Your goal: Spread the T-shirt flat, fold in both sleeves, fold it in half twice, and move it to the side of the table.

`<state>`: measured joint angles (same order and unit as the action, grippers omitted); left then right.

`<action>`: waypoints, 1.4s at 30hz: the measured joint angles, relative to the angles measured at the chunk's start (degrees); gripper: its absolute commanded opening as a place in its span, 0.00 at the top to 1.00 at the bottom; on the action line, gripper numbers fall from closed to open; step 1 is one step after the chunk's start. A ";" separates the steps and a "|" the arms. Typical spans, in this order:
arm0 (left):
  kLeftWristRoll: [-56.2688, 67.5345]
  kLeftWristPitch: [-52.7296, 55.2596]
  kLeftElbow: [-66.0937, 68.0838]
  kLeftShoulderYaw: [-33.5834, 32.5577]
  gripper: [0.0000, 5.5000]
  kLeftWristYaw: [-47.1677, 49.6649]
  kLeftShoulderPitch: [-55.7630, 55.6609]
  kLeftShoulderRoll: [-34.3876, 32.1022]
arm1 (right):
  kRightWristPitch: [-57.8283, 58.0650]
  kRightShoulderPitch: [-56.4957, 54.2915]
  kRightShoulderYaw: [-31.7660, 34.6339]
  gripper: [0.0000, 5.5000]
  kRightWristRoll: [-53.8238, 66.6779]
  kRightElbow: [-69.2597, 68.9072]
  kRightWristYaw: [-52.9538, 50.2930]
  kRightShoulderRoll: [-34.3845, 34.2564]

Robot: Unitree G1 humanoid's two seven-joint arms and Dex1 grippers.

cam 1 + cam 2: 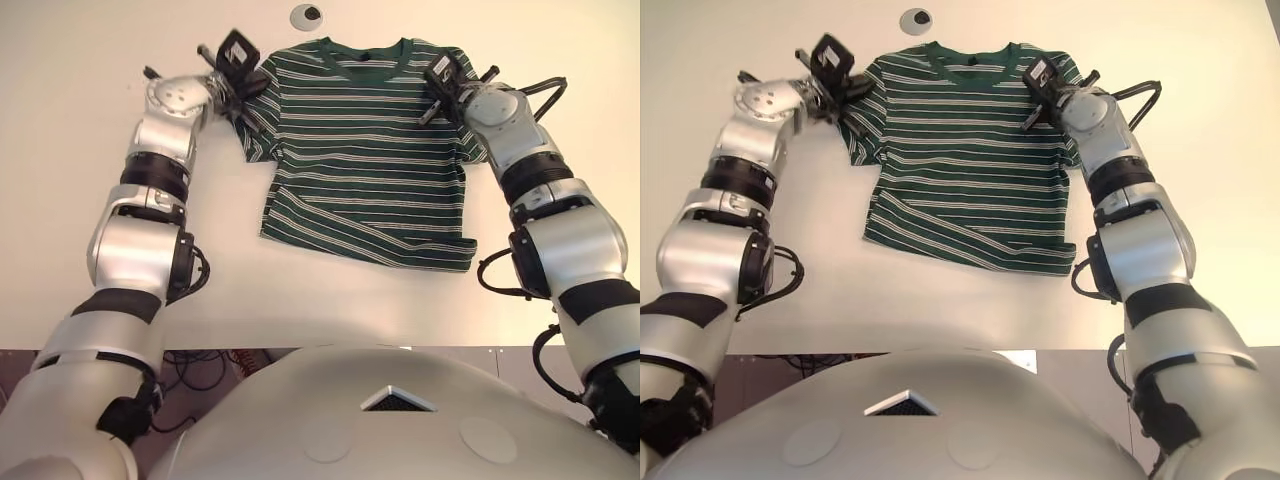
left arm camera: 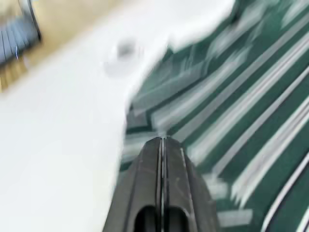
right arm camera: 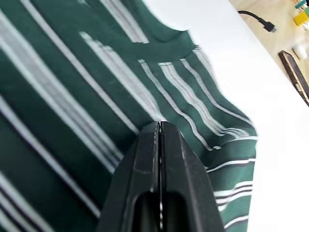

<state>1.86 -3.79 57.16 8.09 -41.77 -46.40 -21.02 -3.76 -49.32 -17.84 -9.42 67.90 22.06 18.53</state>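
Cloth is pinched in my left end effector (image 2: pixel 161 141). Its two fingers (image 2: pixel 145 174) are drawn tight together with only a thin seam between them. The tip sits at the edge of the T-shirt (image 1: pixel 370 150), where the left sleeve (image 1: pixel 255 128) meets the shoulder. That sleeve lies bunched just beside my tip, on the side nearer me. Beyond this end effector, a small round disc (image 1: pixel 307 15) with a dark centre rests on the pale surface (image 1: pixel 330 300), just past the collar (image 1: pixel 365 55).

Between my two end effectors the T-shirt, dark green with thin white stripes, lies on the surface. Its collar points away from me and its hem (image 1: pixel 370 250) toward me. The body is mostly spread, though the hem runs slanted and the lower part shows creases.

My right end effector (image 3: pixel 158 124) is likewise fully narrowed, its fingers (image 3: pixel 183 174) closed on the striped fabric at the right shoulder, just outside the collar. The right sleeve (image 1: pixel 468 148) lies beside it on the outer side, next to my wrist. Both end effectors sit about level with each other at the far end of the shirt, one on each shoulder.
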 measured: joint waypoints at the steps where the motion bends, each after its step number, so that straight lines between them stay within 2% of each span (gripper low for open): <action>1: 1.61 -0.84 -2.03 -0.85 1.00 -2.71 -0.33 0.14 | -0.92 -1.05 0.62 1.00 0.25 -0.16 1.80 0.02; 3: 5.56 1.44 -10.45 -1.39 1.00 -9.99 1.18 0.74 | -2.48 -2.09 2.37 1.00 2.11 -2.67 7.91 0.10; 8: 17.51 23.56 -39.09 5.67 1.00 -27.34 16.80 -1.12 | -3.26 0.71 3.55 1.00 7.58 -11.90 26.25 -0.73; 10: 19.66 30.76 -49.58 8.55 1.00 -29.86 23.41 -4.53 | -2.86 3.71 3.13 1.00 7.77 -13.00 29.95 -3.89; 13: 18.00 35.15 -55.59 11.26 1.00 -29.35 28.08 -8.72 | -1.55 6.11 1.95 1.00 7.58 -13.10 31.44 -7.90; 16: 12.32 35.95 -56.59 16.78 1.00 -27.66 29.70 -10.96 | -0.25 6.30 0.18 1.00 4.72 -10.60 29.16 -9.46; 20: 10.60 33.98 -57.29 18.51 1.00 -27.26 30.39 -11.90 | -0.95 5.16 -0.99 1.00 2.59 -7.96 26.15 -11.30; 23: 13.77 34.69 -57.82 16.01 1.00 -27.40 30.87 -11.08 | -1.70 4.49 -2.31 1.00 2.09 -7.20 25.19 -11.31; 26: 19.62 37.08 -58.15 10.77 1.00 -27.32 28.01 -8.05 | -2.39 4.41 -2.68 1.00 1.99 -6.58 24.55 -11.37; 28: 19.90 37.30 -57.68 10.20 1.00 -27.17 26.11 -7.53 | -2.42 4.17 -3.00 1.00 1.99 -6.36 24.31 -11.42; 31: 14.57 34.90 -55.48 14.33 1.00 -26.42 25.94 -8.25 | -2.43 3.90 -3.13 1.00 1.99 -5.97 23.97 -11.52; 33: 8.03 30.57 -52.54 19.42 1.00 -25.16 26.66 -9.60 | -2.42 3.82 -3.19 1.00 1.99 -5.76 23.39 -11.74; 35: 4.91 25.66 -51.42 21.46 1.00 -24.90 25.96 -9.99 | -2.34 3.77 -3.27 1.00 1.90 -5.04 22.58 -12.02; 39: 4.50 24.59 -52.68 21.89 1.00 -25.65 26.79 -11.03 | -2.34 3.36 -3.50 1.00 0.17 -4.75 21.49 -13.18; 42: 7.36 27.02 -57.41 20.80 1.00 -28.36 30.33 -14.22 | -2.33 2.68 -4.29 1.00 -0.17 -4.01 20.30 -13.41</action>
<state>9.22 23.22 -0.25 28.89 -70.13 -16.07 -35.24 -6.09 -46.63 -22.13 -9.59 63.89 42.35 5.11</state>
